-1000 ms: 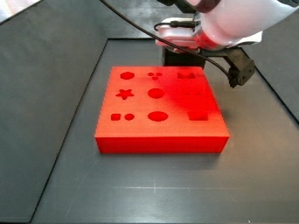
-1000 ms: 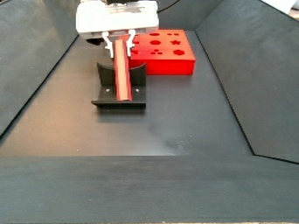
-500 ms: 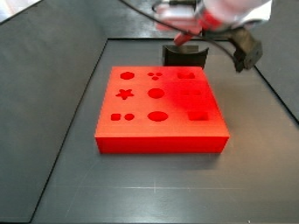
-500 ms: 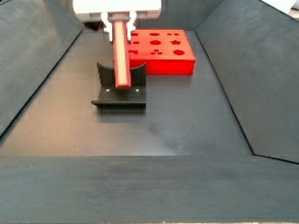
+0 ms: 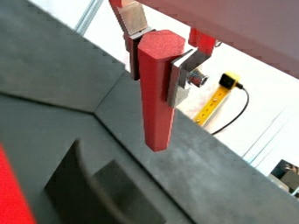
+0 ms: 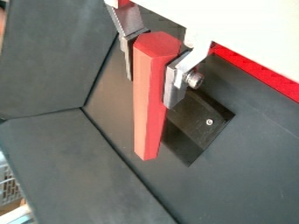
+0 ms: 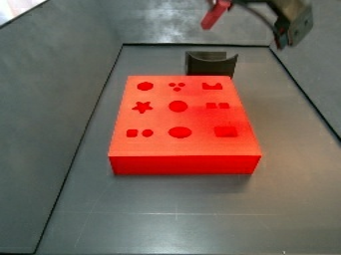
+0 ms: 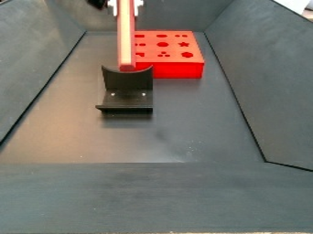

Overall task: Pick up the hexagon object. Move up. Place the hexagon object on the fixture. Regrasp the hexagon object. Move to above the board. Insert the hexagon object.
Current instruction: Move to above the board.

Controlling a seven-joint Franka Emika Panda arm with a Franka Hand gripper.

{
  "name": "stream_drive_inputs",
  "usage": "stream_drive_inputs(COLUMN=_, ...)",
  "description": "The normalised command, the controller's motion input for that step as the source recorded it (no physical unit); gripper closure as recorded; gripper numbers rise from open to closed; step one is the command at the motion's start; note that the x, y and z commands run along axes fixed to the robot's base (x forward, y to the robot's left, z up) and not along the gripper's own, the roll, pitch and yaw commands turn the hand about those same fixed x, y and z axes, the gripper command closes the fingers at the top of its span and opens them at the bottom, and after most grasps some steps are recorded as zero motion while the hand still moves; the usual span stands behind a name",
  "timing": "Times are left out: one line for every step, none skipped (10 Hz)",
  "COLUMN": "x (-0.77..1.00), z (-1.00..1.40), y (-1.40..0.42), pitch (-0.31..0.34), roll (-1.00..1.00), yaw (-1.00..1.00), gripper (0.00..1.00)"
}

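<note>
My gripper (image 5: 162, 51) is shut on the upper end of the hexagon object (image 5: 156, 92), a long red six-sided bar that hangs down between the silver fingers in both wrist views (image 6: 147, 101). In a side view the bar (image 8: 124, 37) hangs upright over the fixture (image 8: 126, 90), its lower end near the notch; whether they touch is unclear. In a side view only its tip (image 7: 213, 16) shows, above the fixture (image 7: 210, 64). The gripper is mostly cut off by the frame edge in both side views. The red board (image 7: 180, 120) lies flat next to the fixture.
The dark floor is boxed in by sloping dark walls (image 8: 43, 73). The board (image 8: 171, 53) lies beyond the fixture in a side view. The fixture (image 6: 193, 131) lies below the bar in a wrist view, with the board's edge (image 6: 260, 72) beside it.
The gripper has risen with the hexagon object still held; the bar has come up from the fixture. The gripper has mostly left both side views at the top.
</note>
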Motion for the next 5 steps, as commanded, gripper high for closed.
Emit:
stream_drive_inputs(x=-0.08, z=1.0, y=-0.01, pitch=0.12, roll=-0.05, yaw=-0.02, gripper=1.0)
stream_drive_inputs(x=-0.08, z=1.0, y=-0.02, pitch=0.128, roll=-0.05, yaw=0.0, gripper=1.0)
stream_drive_inputs(x=-0.06, z=0.9, y=-0.01, pitch=0.123, roll=-0.05, yaw=0.03, gripper=1.0)
stream_drive_inputs(x=-0.05, z=0.78, y=-0.01, pitch=0.119, roll=-0.05, yaw=0.04, gripper=1.0)
stream_drive_inputs(x=-0.03, z=0.54, y=-0.01, pitch=0.114, roll=-0.05, yaw=0.06, gripper=1.0)
